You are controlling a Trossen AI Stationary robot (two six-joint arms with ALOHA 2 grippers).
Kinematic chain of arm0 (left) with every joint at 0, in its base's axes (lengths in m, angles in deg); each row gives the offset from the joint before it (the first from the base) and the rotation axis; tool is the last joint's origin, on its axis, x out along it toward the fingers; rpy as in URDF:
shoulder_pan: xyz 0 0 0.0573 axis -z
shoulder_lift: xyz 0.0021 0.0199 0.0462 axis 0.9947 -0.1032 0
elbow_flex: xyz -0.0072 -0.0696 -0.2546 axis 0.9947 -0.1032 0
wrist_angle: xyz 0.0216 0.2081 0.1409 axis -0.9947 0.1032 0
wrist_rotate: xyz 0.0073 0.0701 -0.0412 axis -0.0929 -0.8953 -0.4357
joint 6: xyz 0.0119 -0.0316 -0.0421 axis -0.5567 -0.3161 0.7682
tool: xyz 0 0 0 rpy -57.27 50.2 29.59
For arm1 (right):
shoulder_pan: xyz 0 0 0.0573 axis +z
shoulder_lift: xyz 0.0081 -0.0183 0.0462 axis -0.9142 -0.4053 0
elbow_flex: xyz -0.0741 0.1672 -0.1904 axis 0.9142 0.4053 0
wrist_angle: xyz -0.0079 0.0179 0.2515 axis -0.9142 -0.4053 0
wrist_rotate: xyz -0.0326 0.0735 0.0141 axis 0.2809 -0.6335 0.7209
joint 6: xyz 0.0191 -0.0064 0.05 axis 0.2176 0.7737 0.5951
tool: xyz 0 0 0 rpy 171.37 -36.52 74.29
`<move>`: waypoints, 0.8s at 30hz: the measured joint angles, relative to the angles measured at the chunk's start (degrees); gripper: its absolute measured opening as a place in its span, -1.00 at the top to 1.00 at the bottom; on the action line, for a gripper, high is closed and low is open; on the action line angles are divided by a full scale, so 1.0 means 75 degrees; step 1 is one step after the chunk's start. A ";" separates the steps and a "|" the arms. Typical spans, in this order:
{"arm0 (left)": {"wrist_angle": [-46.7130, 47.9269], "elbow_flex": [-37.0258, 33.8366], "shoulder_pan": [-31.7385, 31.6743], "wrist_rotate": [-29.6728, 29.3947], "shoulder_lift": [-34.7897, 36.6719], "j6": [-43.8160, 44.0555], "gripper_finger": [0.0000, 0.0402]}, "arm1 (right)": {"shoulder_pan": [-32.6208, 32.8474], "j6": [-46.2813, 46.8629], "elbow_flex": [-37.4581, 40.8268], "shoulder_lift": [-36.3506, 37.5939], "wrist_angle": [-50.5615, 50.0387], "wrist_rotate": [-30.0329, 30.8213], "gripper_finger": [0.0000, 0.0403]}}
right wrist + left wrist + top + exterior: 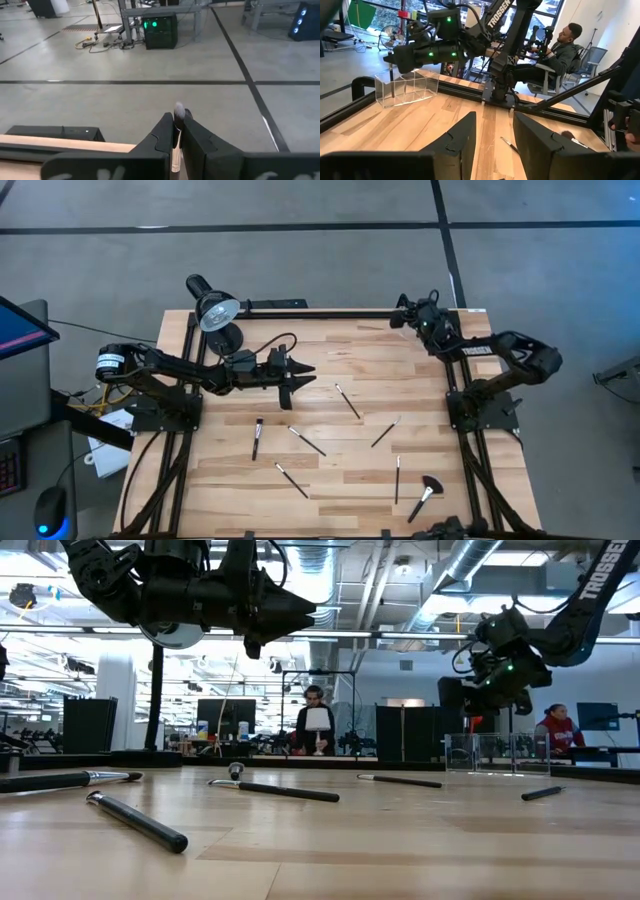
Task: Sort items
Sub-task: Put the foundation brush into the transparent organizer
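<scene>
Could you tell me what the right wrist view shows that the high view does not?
Only the right wrist view shows a slim brush with a pale bristle tip pinched between the right gripper fingers. Only the high view shows the open left gripper, the black fan-headed brush and the other slim dark-handled brushes scattered across the table. Both show the light wooden table.

Brushes (pixel 303 439) scattered on table (pixel 350 495); lamp (pixel 214 309) at far-left corner.
</scene>
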 joint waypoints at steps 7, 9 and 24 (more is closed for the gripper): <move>0.0000 0.0000 0.0000 0.0000 0.0003 -0.0043 0.37 | 0.0003 -0.0010 -0.0266 -0.0277 -0.0013 -0.0036 0.92; 0.0000 0.0000 0.0000 -0.0003 0.0003 -0.0055 0.37 | 0.0003 -0.0061 -0.0362 -0.0427 -0.0032 -0.0035 0.90; 0.0006 0.0000 0.0000 -0.0003 0.0003 -0.0058 0.37 | 0.0006 -0.0085 -0.0869 -0.1088 -0.0213 -0.0491 0.74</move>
